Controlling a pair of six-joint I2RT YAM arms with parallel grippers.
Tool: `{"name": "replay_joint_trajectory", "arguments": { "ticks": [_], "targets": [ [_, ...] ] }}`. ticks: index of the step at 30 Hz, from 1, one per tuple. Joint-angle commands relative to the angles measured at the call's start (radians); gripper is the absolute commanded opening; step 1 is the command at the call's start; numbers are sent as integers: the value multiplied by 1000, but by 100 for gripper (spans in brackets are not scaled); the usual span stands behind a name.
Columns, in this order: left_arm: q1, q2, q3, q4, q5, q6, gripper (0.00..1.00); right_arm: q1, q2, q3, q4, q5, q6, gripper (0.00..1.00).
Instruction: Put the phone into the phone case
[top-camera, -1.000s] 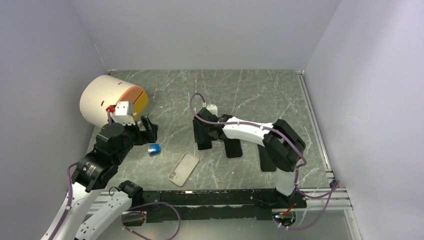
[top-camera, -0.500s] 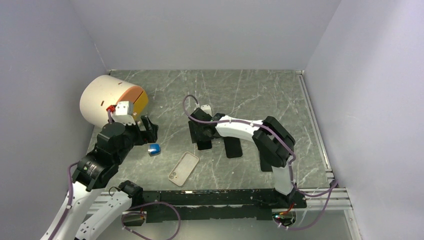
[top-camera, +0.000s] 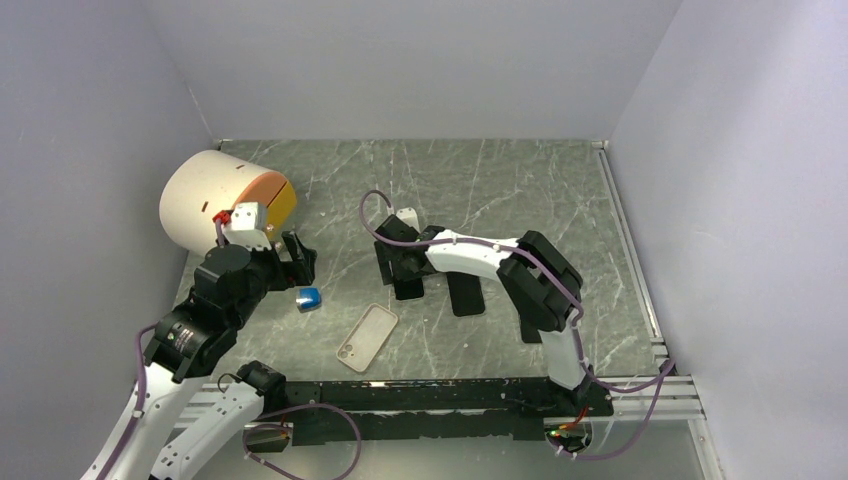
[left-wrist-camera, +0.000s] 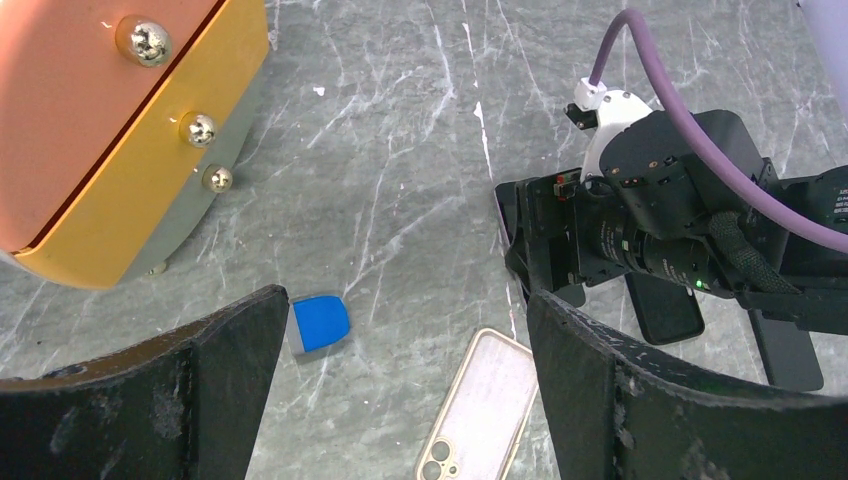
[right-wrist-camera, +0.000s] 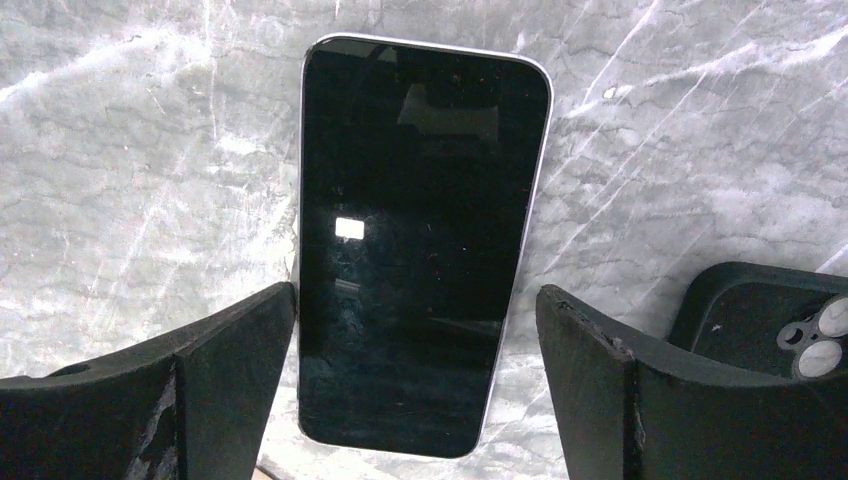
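The pale beige phone case (top-camera: 367, 337) lies flat near the table's front, camera cutout toward the near edge; it also shows in the left wrist view (left-wrist-camera: 480, 405). A black phone (right-wrist-camera: 420, 240) lies screen up on the table. My right gripper (right-wrist-camera: 415, 300) is open and hovers over it, one finger on each long side, not touching. From above, the right gripper (top-camera: 398, 265) covers most of that phone (top-camera: 408, 291). My left gripper (top-camera: 297, 260) is open and empty, held above the table left of the case.
Two more black phones (top-camera: 466, 295) (top-camera: 535, 325) lie right of the first; one shows camera lenses (right-wrist-camera: 815, 335). A small blue block (top-camera: 308, 297) lies left of the case. A white cylinder with an orange-yellow lid (top-camera: 215, 200) stands at the far left.
My right gripper has moved left, and now sits over the leftmost black phone. The left arm, the case and the blue block have not moved.
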Motion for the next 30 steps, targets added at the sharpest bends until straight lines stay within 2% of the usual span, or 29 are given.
{"name": "replay_joint_trajectory", "arguments": {
  "ticks": [1,8,16,24,30],
  "targets": [
    [3,2,5,14,-4,-7,94,3,28,27,19,11,-16,91],
    [4,2,4,15,1,-4,94,3,43,31,19,10,-29,82],
    [3,2,4,14,0,-2,94,3,22,15,23,10,-32,65],
    [3,2,1,11,-2,-2,94,0,-98,-58,64,-15,-60,42],
    [3,8,3,11,4,-1,94,-3,-191,-133,75,-19,-68,37]
  ]
}}
